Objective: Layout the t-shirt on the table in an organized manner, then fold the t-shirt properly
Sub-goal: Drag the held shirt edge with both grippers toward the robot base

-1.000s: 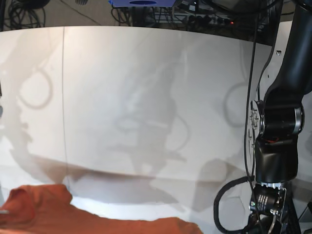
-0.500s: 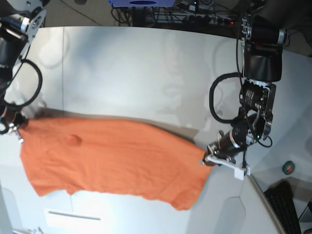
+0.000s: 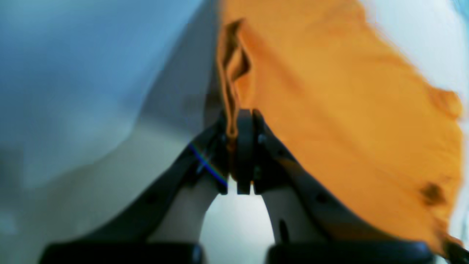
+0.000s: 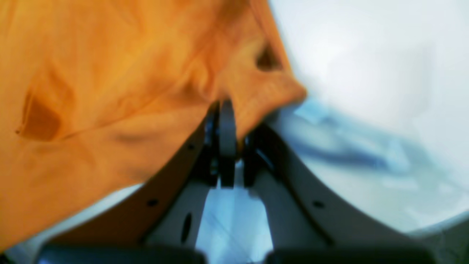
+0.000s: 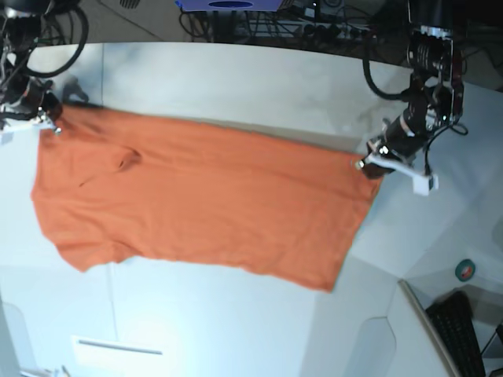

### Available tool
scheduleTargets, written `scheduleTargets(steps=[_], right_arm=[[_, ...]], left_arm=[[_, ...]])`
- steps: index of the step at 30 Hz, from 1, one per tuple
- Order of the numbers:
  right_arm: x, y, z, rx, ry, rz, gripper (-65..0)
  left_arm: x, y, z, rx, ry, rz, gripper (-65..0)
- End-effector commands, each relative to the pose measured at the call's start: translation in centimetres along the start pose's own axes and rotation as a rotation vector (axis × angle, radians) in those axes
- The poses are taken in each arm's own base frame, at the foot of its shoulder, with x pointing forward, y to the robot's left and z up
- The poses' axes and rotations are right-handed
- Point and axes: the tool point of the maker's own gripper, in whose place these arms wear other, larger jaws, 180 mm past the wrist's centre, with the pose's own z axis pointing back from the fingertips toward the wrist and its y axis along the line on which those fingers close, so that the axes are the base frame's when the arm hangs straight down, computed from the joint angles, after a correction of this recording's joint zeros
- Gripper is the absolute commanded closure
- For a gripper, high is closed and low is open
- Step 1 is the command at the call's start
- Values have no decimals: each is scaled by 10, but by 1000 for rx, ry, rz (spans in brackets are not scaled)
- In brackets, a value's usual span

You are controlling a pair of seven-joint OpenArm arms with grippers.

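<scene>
Base view shows the t-shirt [image 5: 196, 204] stretched wide between the two arms, hanging just over the white tabletop [image 5: 236, 86] — whether its lower edge touches the surface I cannot tell; the left claw [image 5: 368, 163] is pinched closed on one corner at the picture's right, and the right claw [image 5: 49, 124] is pinched closed on the opposite corner at the picture's left. Both wrist views agree: orange cloth is nipped between closed fingers in each.

My judgement is that the laying-out step is under way, folding not yet begun. To do it well, both arms should lower together and keep the top edge taut, so the cloth settles flat rather than bunching; a small pucker near the right claw's side [image 5: 126, 161] would want smoothing; release should come only once the cloth rests fully on the surface.

Smooth and pale, the tabletop has a thin seam line [image 5: 102, 75] and a curved far edge; beyond it lie dark cables [image 5: 259, 27] and equipment — a keyboard [image 5: 460, 326] and a roll of tape [image 5: 466, 270] sit at the lower right.
</scene>
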Motion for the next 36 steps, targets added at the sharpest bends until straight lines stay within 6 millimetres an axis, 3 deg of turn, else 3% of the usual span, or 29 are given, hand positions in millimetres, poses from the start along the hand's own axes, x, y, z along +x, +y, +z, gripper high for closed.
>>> scheduleTargets(steps=[1,4,7,13,22,25,35,36], right_arm=[[18,0,10,-1,-62,20,0],[1,-4,18,-7,-52,29,0],[-9,-11,25,-19,-45,43,0],[-43,-18,36,-31,-9,37,0],[-72,-35,41,-62,39,14,0],[-75,-37,42,-67,44,13,0],[-76,-36,42,-65,48,11,0],[-76,-36,42,-65,48,11,-80]], left_arm=[[9,1,9,-9,-34,-9,0],[-12,28,31,49,-12,7,0],[-28,43,48,84,8,11,0],[-38,48,52,96,27,13,0],[-39,55,54,115,29,14,0],[-35,61,57,128,20,22,0],[-50,67,65,147,52,24,0],[-50,67,65,145,51,26,0]])
